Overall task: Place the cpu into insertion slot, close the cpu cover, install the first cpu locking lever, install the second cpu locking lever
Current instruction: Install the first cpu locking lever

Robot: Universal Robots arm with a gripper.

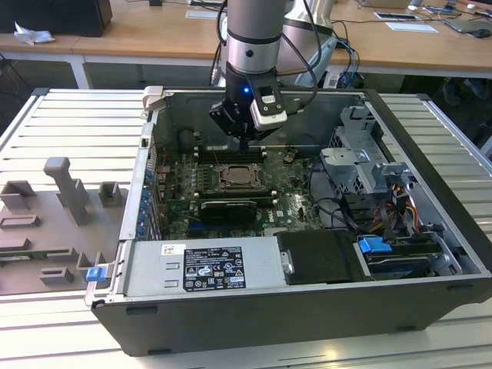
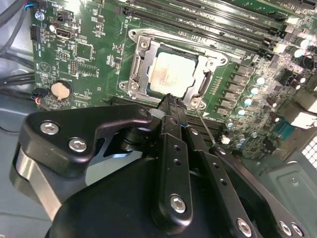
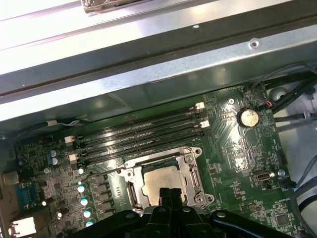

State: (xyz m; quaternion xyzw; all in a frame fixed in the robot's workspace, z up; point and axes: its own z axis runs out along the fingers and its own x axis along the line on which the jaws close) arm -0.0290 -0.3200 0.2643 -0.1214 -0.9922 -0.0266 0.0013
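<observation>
The gripper (image 2: 169, 99) is hanging inside the open computer case (image 1: 430, 307), just above the near edge of the insertion slot (image 2: 140, 43) on the green board (image 2: 89, 54). Its two black fingers (image 2: 173, 124) are standing pressed together, with no gap between them, and they are holding nothing. In both wrist views the cpu (image 3: 161, 182) is lying flat in the slot, and the cpu cover (image 3: 194, 174) is lying down around it, its metal frame framing the pale top of the chip. A thin locking lever (image 2: 204, 126) is running beside the fingers, on the side of the slot toward the case wall; whether it is hooked I cannot tell.

Along the far edge of the slot, long black memory slots (image 3: 141, 134) are lying close and parallel. A round coin battery (image 3: 247, 117) is sitting well apart, near a corner of the board. In the exterior view a black card (image 1: 227, 209) is standing just in front of the slot, and drive cages with cables (image 1: 377, 192) are filling the case on the exterior view's right. Above the slot the room is open.
</observation>
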